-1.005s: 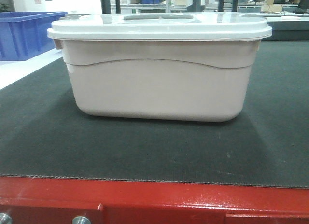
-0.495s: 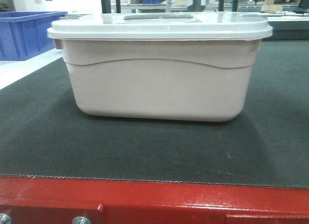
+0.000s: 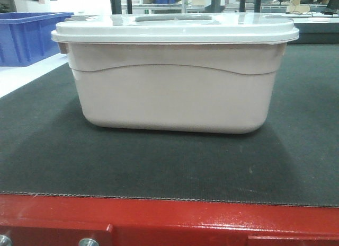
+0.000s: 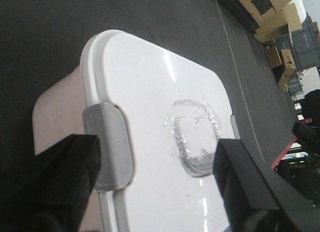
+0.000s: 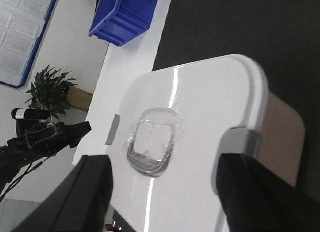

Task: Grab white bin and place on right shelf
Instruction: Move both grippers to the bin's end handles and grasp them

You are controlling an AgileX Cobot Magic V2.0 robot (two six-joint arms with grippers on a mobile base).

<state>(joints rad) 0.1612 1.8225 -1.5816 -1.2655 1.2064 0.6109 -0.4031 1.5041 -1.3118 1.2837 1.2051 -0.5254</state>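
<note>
Front view: the white bin point(image 3: 169, 97), a large pinkish-beige plastic tub with rounded corners, sits flat and upright near the middle of the dark woven mat point(image 3: 159, 166) on the red-edged table point(image 3: 212, 219). Its flat white lid point(image 3: 175, 29) is on, with the grey handle point(image 3: 175, 17) at top centre. The long axis runs left-right across this view and a broad side faces the camera. An open blue plastic crate point(image 3: 26, 36) stands well apart at back left. Part of a black gripper shows at the top left edge, but no right shelf shows here.

Left wrist view: the left gripper point(image 4: 155, 162) hangs over one short end of the bin, black fingers spread wide and holding nothing. A grey plastic latch point(image 4: 107, 144) on the lid edge lies just beside one finger. I cannot tell whether they touch.

Right wrist view: the right gripper point(image 5: 165, 182) is likewise spread wide and empty above the opposite short end, next to that end's latch.

Risks, as a judgement:
- Fingers landing on a latch could pop it, so the lid lifts and the tub drops.
- The smooth, tapered walls could slip out of a two-sided squeeze.
- Uneven lifting by the two arms would tilt the bin.
- The shelf is out of sight, so the carry to it runs blind.
</note>
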